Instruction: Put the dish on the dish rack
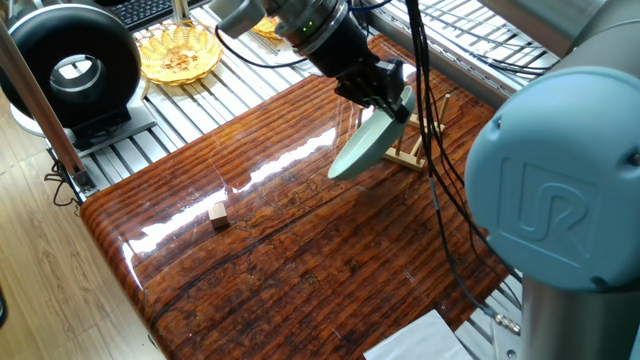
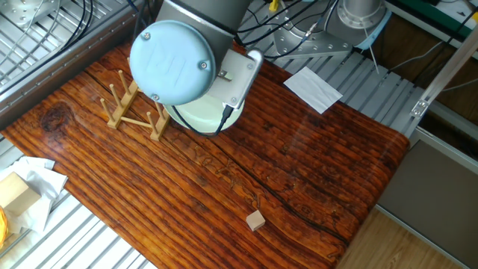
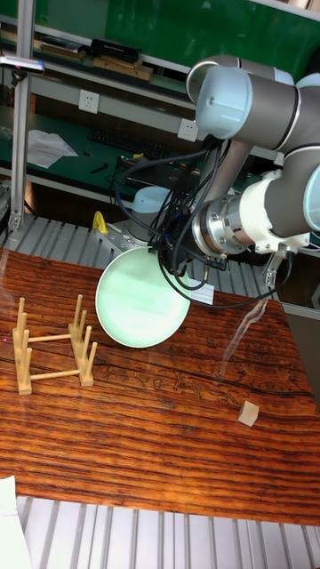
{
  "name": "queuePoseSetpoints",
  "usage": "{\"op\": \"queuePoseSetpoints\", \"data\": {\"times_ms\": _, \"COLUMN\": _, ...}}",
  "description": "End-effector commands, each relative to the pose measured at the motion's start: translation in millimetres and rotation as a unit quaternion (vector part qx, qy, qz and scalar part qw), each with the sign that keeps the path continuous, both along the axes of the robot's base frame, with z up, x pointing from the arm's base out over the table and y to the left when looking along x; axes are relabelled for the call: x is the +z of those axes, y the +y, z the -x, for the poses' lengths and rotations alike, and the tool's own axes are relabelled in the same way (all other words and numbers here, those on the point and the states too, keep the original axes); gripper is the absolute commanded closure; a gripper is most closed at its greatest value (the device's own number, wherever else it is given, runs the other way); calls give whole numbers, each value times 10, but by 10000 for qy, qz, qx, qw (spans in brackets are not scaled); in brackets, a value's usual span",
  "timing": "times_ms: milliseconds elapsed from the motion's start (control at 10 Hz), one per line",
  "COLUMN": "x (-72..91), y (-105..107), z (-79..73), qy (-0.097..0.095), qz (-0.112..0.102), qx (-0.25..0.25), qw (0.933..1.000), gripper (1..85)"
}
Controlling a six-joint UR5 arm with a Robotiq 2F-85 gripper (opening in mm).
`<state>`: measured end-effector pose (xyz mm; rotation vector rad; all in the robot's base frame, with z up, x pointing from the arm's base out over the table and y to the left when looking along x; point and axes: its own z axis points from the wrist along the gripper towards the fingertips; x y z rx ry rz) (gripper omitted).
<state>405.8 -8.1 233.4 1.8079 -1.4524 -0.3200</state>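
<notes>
The dish (image 1: pixel 364 146) is a pale mint-green plate, held tilted on edge above the table; it also shows as a round face (image 3: pixel 142 296) in the tall fixed view. My gripper (image 1: pixel 393 100) is shut on the dish's upper rim. The dish rack (image 1: pixel 418 138), light wood with upright pegs, stands just behind and beside the dish. Seen from the tall view, the dish rack (image 3: pixel 52 356) is left of the dish and lower, with a small gap between them. In the other fixed view the arm hides most of the dish (image 2: pixel 200 119), next to the dish rack (image 2: pixel 132 109).
A small wooden cube (image 1: pixel 218 213) lies on the table toward the near left edge. A yellow wicker basket (image 1: pixel 180 52) and a black round device (image 1: pixel 70 70) sit off the table. A white paper (image 2: pixel 312 88) lies at one table end.
</notes>
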Motion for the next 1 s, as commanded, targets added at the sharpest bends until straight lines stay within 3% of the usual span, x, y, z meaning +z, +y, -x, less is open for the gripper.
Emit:
{"op": "queuePoseSetpoints", "data": {"times_ms": 0, "x": 47, "y": 23, "z": 84, "qy": 240, "qz": -139, "qx": 4, "qw": 9996, "gripper": 847}}
{"op": "queuePoseSetpoints", "data": {"times_ms": 500, "x": 258, "y": -160, "z": 191, "qy": 799, "qz": 54, "qx": 304, "qw": 9963, "gripper": 847}}
{"op": "queuePoseSetpoints", "data": {"times_ms": 900, "x": 378, "y": -255, "z": 204, "qy": 1125, "qz": 245, "qx": 531, "qw": 9919, "gripper": 847}}
